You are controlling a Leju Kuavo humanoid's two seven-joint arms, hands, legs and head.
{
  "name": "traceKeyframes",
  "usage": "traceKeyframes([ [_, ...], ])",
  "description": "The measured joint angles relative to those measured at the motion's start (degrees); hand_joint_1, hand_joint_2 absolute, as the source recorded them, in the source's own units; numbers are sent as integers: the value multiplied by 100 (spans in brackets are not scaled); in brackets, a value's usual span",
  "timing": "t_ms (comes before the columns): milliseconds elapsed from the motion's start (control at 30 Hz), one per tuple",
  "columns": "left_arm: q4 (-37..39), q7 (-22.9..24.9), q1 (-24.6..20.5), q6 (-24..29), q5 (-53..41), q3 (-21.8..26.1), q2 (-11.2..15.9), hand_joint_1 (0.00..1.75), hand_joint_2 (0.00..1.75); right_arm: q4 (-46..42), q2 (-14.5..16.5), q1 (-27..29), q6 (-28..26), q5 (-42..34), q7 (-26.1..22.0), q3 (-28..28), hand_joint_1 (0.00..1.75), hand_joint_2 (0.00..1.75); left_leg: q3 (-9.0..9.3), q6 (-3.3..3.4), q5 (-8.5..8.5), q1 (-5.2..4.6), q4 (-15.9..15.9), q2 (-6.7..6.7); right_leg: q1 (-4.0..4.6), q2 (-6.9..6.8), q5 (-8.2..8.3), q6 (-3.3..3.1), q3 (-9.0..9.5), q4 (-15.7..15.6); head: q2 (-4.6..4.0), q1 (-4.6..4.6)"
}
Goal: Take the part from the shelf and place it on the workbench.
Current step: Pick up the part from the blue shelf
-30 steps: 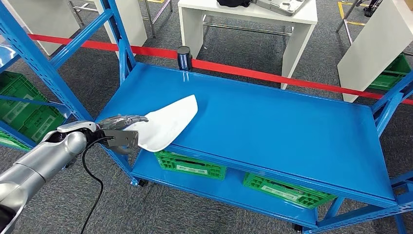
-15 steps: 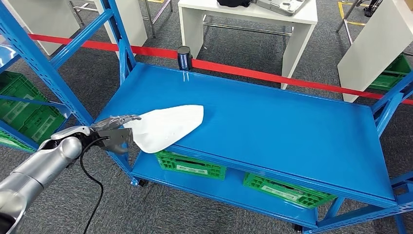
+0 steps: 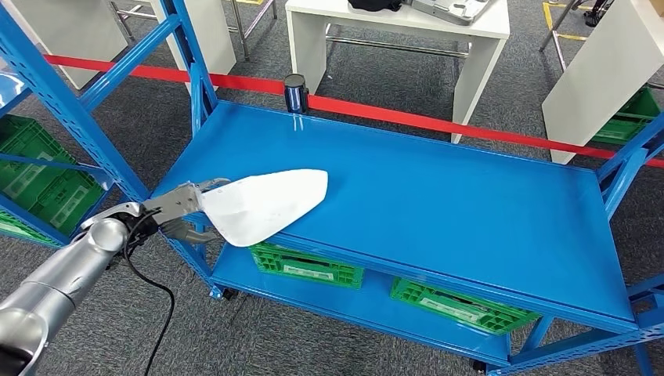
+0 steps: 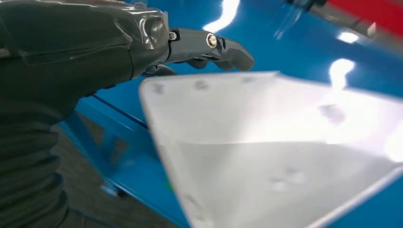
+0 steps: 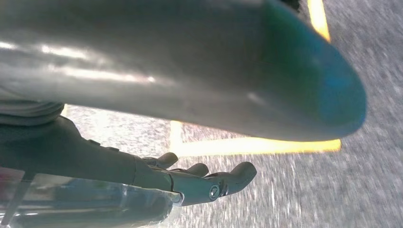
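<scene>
white part (image 3: 265, 204), blue workbench (image 3: 438, 196), green crates (image 3: 305, 266), red tape (image 3: 438, 121)

Part (image 3: 262, 205): white, smooth, shell-shaped, broad at one end and tapering to a rounded tip. Lay on the blue workbench (image 3: 438, 196) near its front left corner, tip pointing inward over the surface, broad end overhanging the front edge. Faint grey marks noted on the inner face in the left wrist view (image 4: 266, 156). Broad end beside the left hand (image 3: 182, 210); contact not discernible.

bright, even light | glare on workbench (image 4: 228, 9) | wrist views blurred
</scene>
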Motion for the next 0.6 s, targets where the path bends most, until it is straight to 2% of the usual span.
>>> traceKeyframes([
  [133, -18, -54, 128, -42, 317, 298, -71, 0, 175, 7, -301, 2, 489, 157, 173, 74, 0, 0, 0, 0, 0, -2, 0, -1, -3, -1, 0, 0, 0, 0, 0, -2],
  [367, -82, -72, 257, -94, 619, 528, -134, 0, 175, 9, -568, -9, 609, 304, 336, 125, 0, 0, -1, 1, 0, -2, 1, 0, -4, -1, 1, 1, 1, 0, 0, -2],
  [600, -558, 9, 326, -819, 1359, 593, -16, 0, 175, 11, -942, -229, 783, 863, 1032, 134, 0, 0, 0, 0, 0, -1, 1, 0, -2, 0, 1, 1, 0, 0, 0, -1],
])
